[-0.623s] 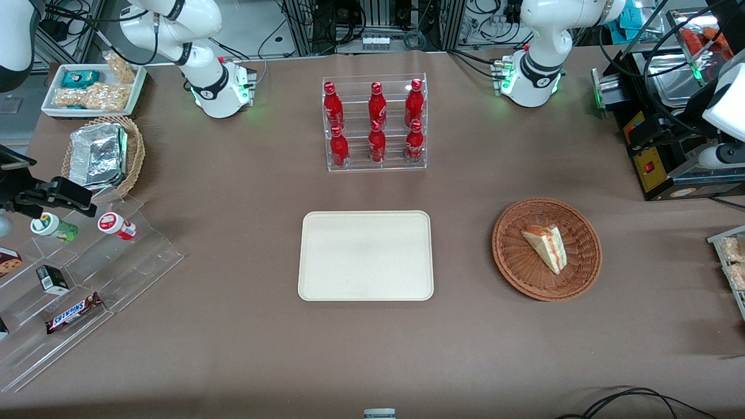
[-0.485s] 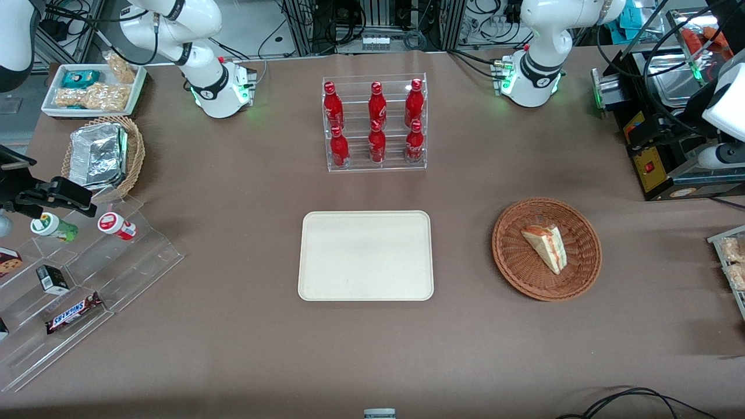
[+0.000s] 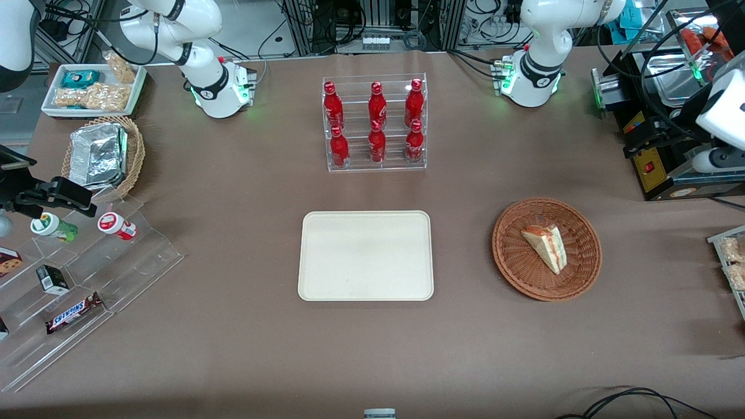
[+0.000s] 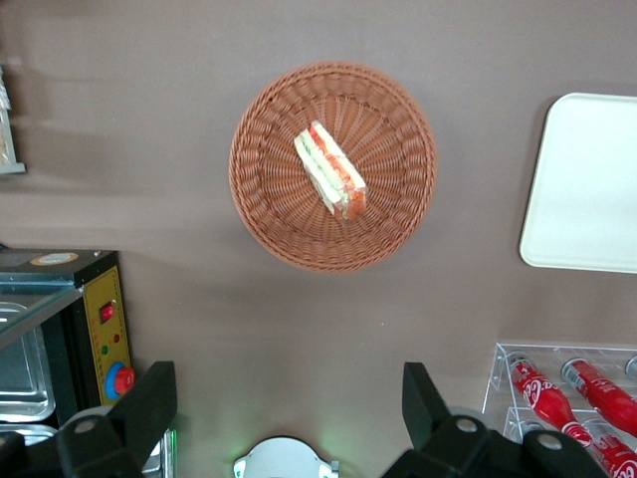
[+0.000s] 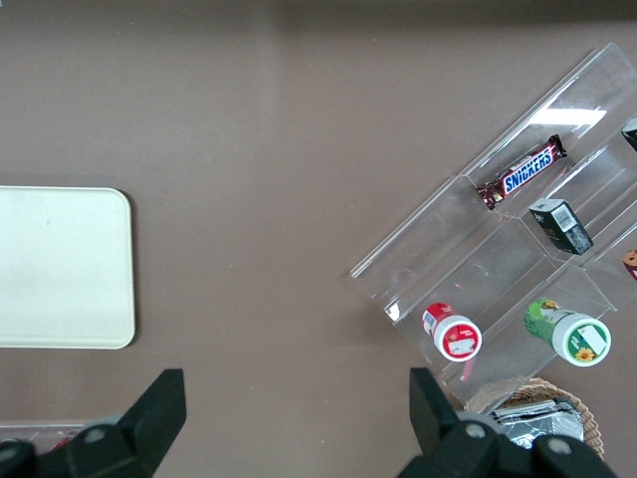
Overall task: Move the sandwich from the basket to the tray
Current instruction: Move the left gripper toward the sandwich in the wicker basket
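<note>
**Sandwich in basket, tool high and apart**

Nearest the front camera, the brown tabletop (image 3: 233, 349) carries the tray (image 3: 365, 255), flat and cream, with nothing on it. Level with it, toward the working arm's end, sits the basket (image 3: 527, 278), well apart from the tray. The sandwich (image 3: 546, 246) lies inside the basket on the weave, its red and green layers showing along one long edge and its point aimed at the nearer rim; the wrist view shows it slightly off the basket's centre.

Toward the parked arm's end, a clear stepped stand (image 3: 116, 262) holds a Snickers bar (image 3: 74, 312), a small dark box (image 3: 55, 279) and two capped cups (image 3: 116, 226).

Farther from the camera than the tray stands a clear rack (image 3: 375, 163) with six red bottles (image 3: 376, 105) in two rows. A tan basket (image 3: 135, 152) with foil containers and a white tray (image 3: 137, 90) of snacks sit toward the parked arm's end.

The tool (image 4: 284, 423) hangs high above the tabletop, farther from the front camera than the basket and near a black box (image 3: 652, 169) at the working arm's end. Its fingers (image 4: 149, 403) are spread wide, released, gripping nothing, with the basket and sandwich in plain view below and no contact with either.
</note>
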### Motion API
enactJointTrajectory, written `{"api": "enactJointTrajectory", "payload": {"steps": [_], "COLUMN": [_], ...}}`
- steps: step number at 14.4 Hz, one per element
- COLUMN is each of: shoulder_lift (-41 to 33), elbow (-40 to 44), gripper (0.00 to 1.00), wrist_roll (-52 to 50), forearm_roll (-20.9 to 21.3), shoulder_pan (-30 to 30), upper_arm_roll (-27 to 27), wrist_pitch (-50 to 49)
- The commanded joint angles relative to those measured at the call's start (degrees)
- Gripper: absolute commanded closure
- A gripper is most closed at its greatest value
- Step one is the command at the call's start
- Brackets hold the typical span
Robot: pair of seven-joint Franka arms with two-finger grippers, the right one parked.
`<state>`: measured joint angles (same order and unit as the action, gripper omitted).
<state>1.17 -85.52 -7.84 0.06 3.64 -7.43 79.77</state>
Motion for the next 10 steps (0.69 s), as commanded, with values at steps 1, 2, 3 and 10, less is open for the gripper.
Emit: {"api": "enactJointTrajectory", "payload": {"steps": [1,2,3,10], "shoulder_lift": [2.25,4.44,6.03,7.53], "elbow": [-1.75,-1.84,-2.28,-19.66], "gripper": [0.00,0.00,0.00,0.00], "wrist_roll": [-3.40,-5.67,-9.44,-31.43], "forearm_roll": [-0.33,-0.41,-0.68,-0.50], "shoulder_pan": [0.31,0.40,0.40,-0.21], "upper_arm_roll": [0.22,0.23,0.23,0.14], "wrist_pitch": [0.83,1.00,1.79,26.63]}}
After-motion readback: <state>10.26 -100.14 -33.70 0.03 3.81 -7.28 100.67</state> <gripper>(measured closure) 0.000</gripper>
